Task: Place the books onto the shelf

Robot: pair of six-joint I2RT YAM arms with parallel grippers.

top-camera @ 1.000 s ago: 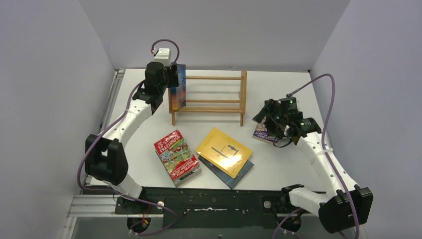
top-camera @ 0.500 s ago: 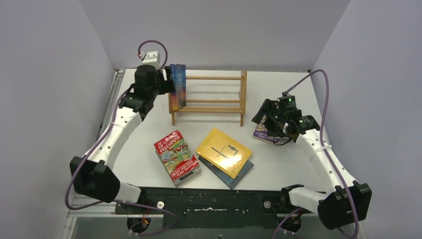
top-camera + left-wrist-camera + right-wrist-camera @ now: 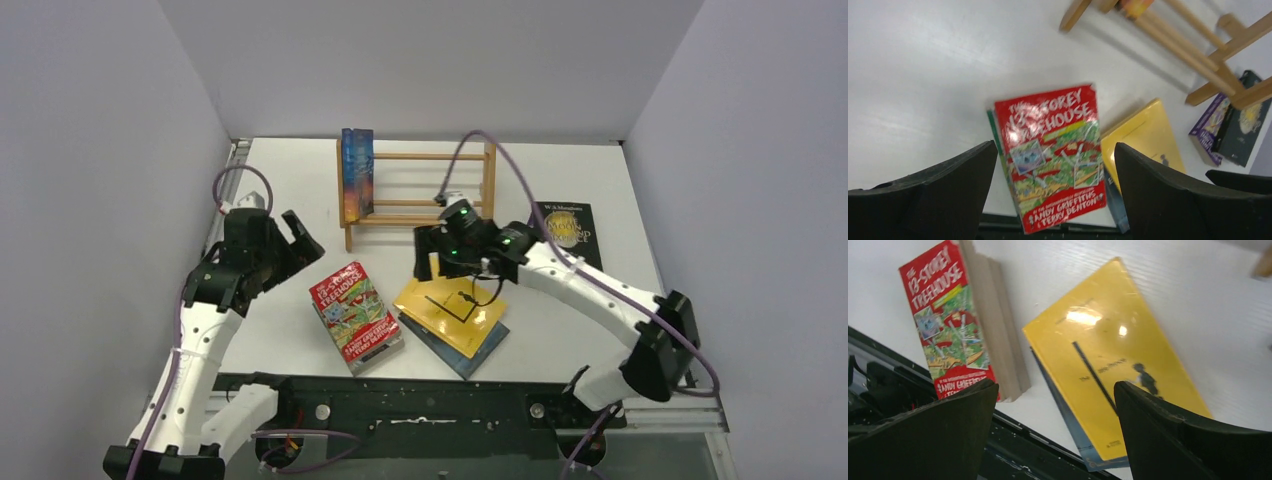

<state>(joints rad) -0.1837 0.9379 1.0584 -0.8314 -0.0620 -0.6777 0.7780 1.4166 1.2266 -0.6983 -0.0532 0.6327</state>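
Both grippers are sitting spread wide with nothing in them. I'm hovering the left gripper [image 3: 297, 237] just left of the red treehouse book [image 3: 357, 317]. The right gripper [image 3: 432, 258] is hanging over the yellow book's [image 3: 452, 303] far edge, and that one's lying on a dark blue book [image 3: 478, 352]. A blue book [image 3: 357, 178] is standing at the shelf's [image 3: 425, 156] left end, and the black book [image 3: 566, 227] is lying flat to its right.

The red book [image 3: 943, 325] reads "THE 13-STOREY TREEHOUSE" with "ANDY GRIFFITHS" and "TERRY DENTON" below, the black book [image 3: 566, 226] shows "MOON", and the yellow book [image 3: 1113, 375] carries print too small to read.
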